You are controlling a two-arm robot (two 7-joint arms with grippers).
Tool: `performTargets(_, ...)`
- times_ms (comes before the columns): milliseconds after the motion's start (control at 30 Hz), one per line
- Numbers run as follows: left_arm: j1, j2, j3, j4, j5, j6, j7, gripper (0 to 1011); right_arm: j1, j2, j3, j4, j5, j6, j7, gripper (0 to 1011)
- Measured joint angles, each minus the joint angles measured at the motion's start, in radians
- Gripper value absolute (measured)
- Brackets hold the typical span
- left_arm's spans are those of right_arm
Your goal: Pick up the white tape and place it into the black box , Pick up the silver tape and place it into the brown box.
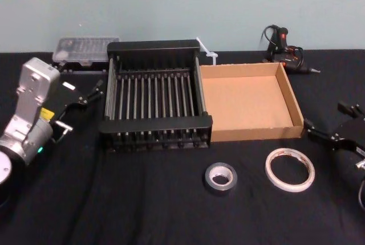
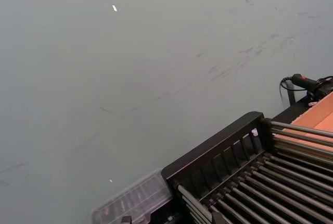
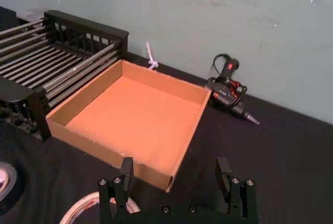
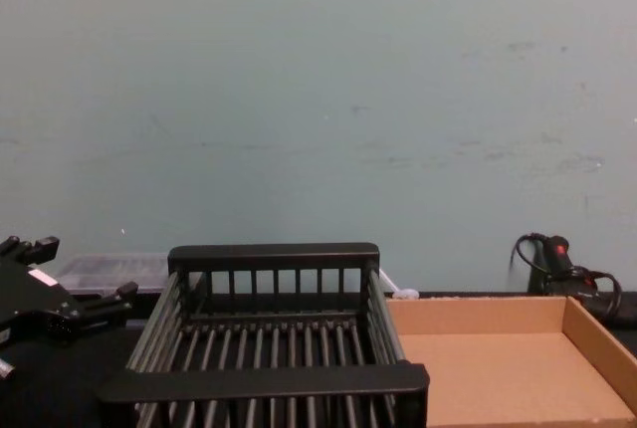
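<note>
The white tape [image 1: 290, 168] lies flat on the black cloth at the front right, and its edge shows in the right wrist view [image 3: 83, 208]. Left of it lies the silver tape [image 1: 220, 178], also flat. The black box [image 1: 157, 124] stands in the middle with the brown box [image 1: 245, 99] touching its right side; both hold nothing. My right gripper [image 1: 331, 118] hovers open to the right of the white tape, fingers [image 3: 125, 174] spread before the brown box [image 3: 130, 114]. Left of the black box [image 4: 274, 256], my left gripper [image 1: 94, 92] is held open.
A clear plastic case [image 1: 85, 48] sits behind the black box's left corner. A black glue gun [image 1: 285, 51] with its cable lies behind the brown box. A white strip [image 1: 206, 51] pokes up between the boxes. A pale wall closes the back.
</note>
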Motion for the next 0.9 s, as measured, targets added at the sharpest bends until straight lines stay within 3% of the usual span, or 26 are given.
performTargets(433,0.0,0.0,0.0,0.0,0.0,0.0,0.0,1001,-0.029,-0.01,0.019,-0.002,0.011,0.059,0.039,1002)
performTargets(900,0.0,0.0,0.0,0.0,0.0,0.0,0.0,1001,-0.037,-0.042,0.01,0.032,-0.024,0.093,0.073,1002)
